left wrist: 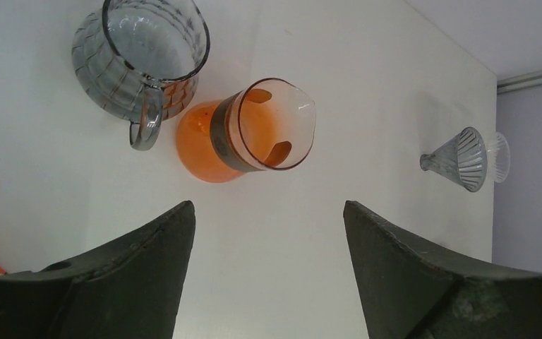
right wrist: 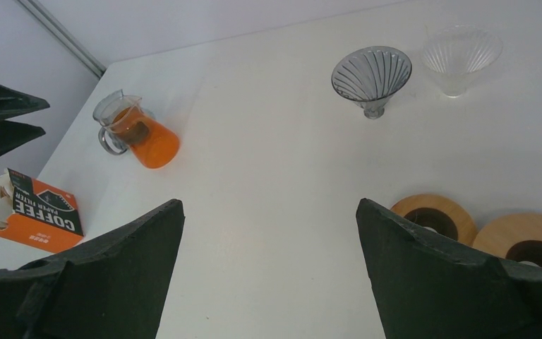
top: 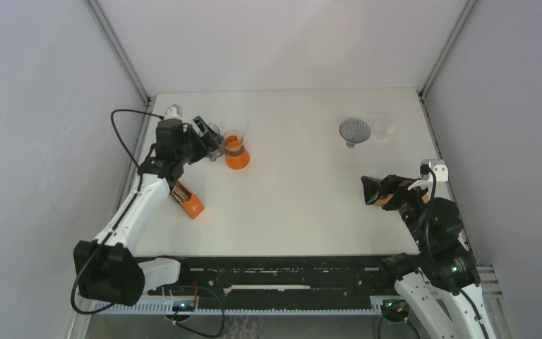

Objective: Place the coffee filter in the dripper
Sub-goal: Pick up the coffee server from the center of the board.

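Our right claw (right wrist: 268,205) is apart and empty, with wooden rings (right wrist: 434,215) just to its right. The filter box (right wrist: 39,212) lies on the surface behind our left claw (left wrist: 267,212). That claw is also apart and empty, facing the orange carafe (left wrist: 243,131) and mug (left wrist: 137,53). The dripper (right wrist: 371,74) sits far ahead of the right claw. Risk, as we judge it: the left claw is aimed at glassware, not filters, so closing here could knock it over.

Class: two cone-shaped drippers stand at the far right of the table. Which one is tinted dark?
The grey dripper, the left one of the pair, has smoky ribbed walls. The clear dripper beside it is colourless.
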Robot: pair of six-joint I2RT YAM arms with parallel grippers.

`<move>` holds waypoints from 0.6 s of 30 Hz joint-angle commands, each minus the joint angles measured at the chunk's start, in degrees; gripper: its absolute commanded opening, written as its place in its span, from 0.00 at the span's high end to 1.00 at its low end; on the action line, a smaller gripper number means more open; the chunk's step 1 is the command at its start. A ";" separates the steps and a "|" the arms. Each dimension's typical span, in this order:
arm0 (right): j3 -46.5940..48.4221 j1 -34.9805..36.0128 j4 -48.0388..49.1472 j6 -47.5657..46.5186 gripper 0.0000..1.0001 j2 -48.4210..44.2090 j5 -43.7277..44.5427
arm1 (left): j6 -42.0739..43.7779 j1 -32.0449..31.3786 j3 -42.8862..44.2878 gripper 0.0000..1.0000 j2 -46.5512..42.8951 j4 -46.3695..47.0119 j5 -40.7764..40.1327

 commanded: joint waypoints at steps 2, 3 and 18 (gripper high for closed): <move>0.62 0.14 0.80 -0.24 0.00 0.39 -0.73 | 2.12 0.13 9.76 0.22 6.85 -0.28 3.14; 0.66 0.19 0.78 -0.28 0.00 0.39 -0.69 | 2.91 0.06 11.33 0.23 8.49 -1.81 2.97; 0.67 0.02 0.73 -0.01 0.00 0.74 -0.60 | 10.28 -2.98 23.20 0.42 23.07 -12.40 -5.47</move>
